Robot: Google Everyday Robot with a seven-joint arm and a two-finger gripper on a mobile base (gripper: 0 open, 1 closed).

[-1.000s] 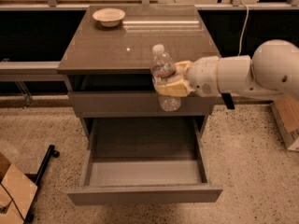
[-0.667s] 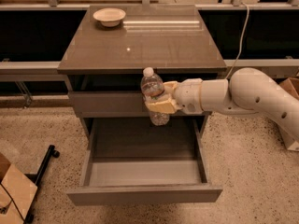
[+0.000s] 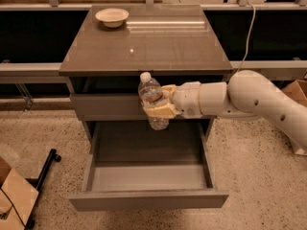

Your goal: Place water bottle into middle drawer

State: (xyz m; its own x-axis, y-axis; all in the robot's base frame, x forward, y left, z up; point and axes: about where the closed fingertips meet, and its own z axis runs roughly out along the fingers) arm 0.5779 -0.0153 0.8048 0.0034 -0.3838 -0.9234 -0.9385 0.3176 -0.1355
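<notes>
The water bottle, clear with a white cap, is held upright in front of the closed upper drawer front. My gripper is shut on the bottle's middle, reaching in from the right on a white arm. The bottle hangs above the back part of the open middle drawer, which is pulled out wide and shows a smooth grey inner floor with nothing on it.
A shallow cream bowl sits at the back left of the cabinet top. A cardboard box and a black stand leg are on the floor at the left. Another box is at the right.
The arm has carried the bottle leftward and down, from beside the cabinet's right front to a spot over the open drawer's back.
</notes>
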